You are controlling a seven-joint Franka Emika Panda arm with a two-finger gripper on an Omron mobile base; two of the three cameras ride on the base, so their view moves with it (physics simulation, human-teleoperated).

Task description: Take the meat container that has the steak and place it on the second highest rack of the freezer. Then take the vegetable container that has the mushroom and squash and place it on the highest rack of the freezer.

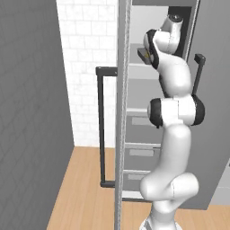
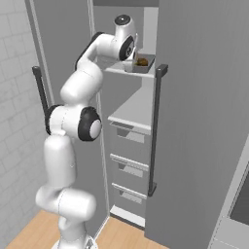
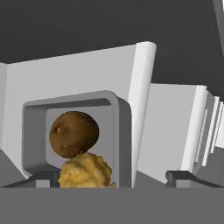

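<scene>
mushroom and squash (image 3: 78,151): we see a brown rounded lump with a yellow-orange knobbly lump touching it, both inside the vegetable container (image 3: 124,131). In the hand view the brown lump sits above the yellow one.
vegetable container: grey tray with rounded corners; in the right base view it rests on the highest rack (image 2: 116,70) of the freezer (image 2: 131,121), near the shelf's front edge. In the left base view we catch just a dark corner of it behind the wrist.
container vs pincer: the tray lies right in front of the pincer (image 3: 107,178), shifted toward the left fingertip. The tray wall runs between the two tips in the hand view; the yellow lump sits just beside the left fingertip (image 3: 41,178).
pincer: jaws spread wide, one dark tip at each side of the hand view's bottom, nothing clamped between them. Whether a tip touches the tray we cannot tell.
arm (image 1: 173,117): reaches up into the top of the compartment, hand level with the highest rack.
rack below (image 2: 133,109): white flat shelf, bare where we can see it.
drawers (image 2: 129,168): grey, stacked under the shelves, shut.
freezer door (image 1: 121,112): swung open, seen edge-on in the left base view, long dark bar handle (image 1: 101,128) on it.
floor (image 1: 85,188): wood planks.
</scene>
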